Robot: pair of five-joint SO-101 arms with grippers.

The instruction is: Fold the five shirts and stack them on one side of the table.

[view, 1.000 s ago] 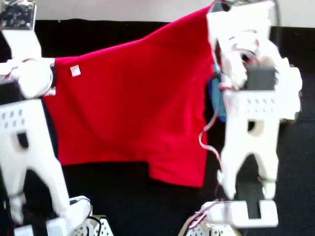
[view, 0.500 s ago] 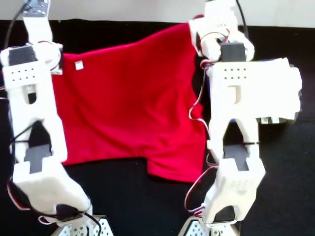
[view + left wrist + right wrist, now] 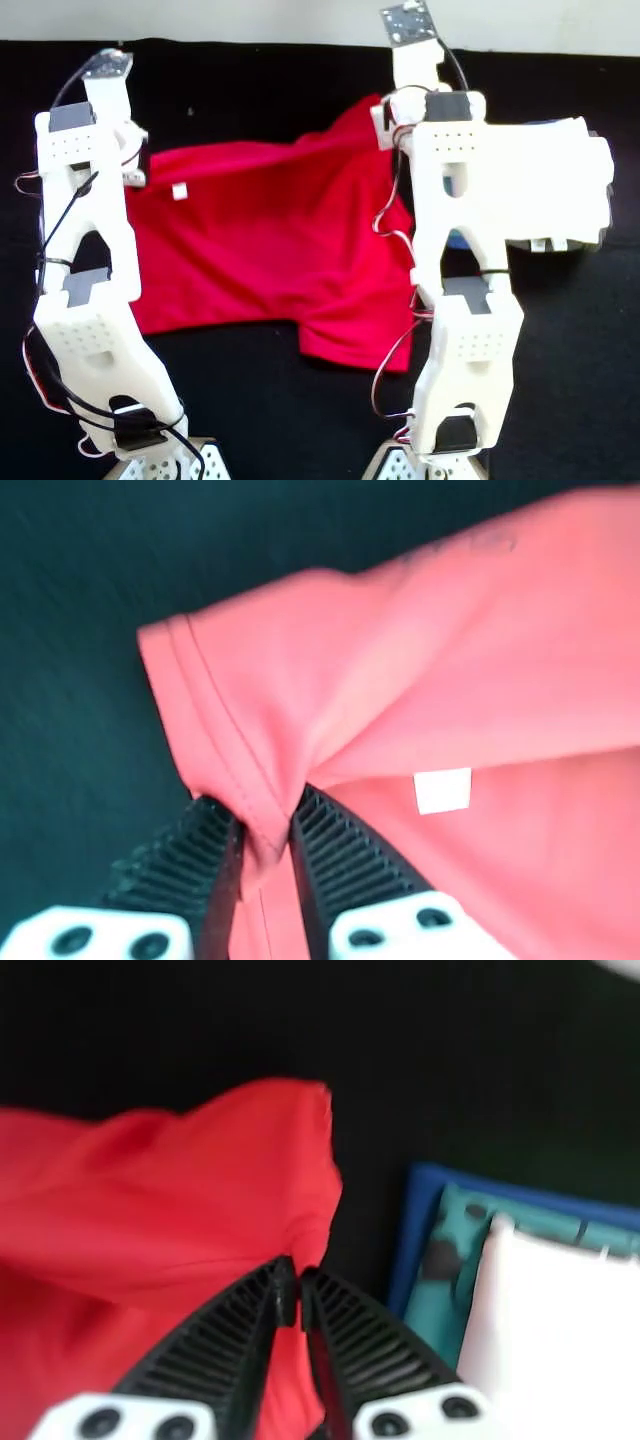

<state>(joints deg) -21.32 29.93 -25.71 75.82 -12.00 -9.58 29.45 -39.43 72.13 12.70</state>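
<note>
Red shirt is spread on the black desk, centre-left. Its near part lies flat, its far edge is rumpled and raised btwn the two arms. L gripper is at the shirt's far-left corner, closed tight on the stitched hem w/ cloth pinched btwn the ribbed pads. Small white tag sits on the shirt just beside that grip. R gripper is at the shirt's far-right corner, clamped on a fold of red cloth. Folded pile is on the desk's right side, near R gripper. In it a blue piece is outermost, then a teal patterned piece, then a white piece.
</note>
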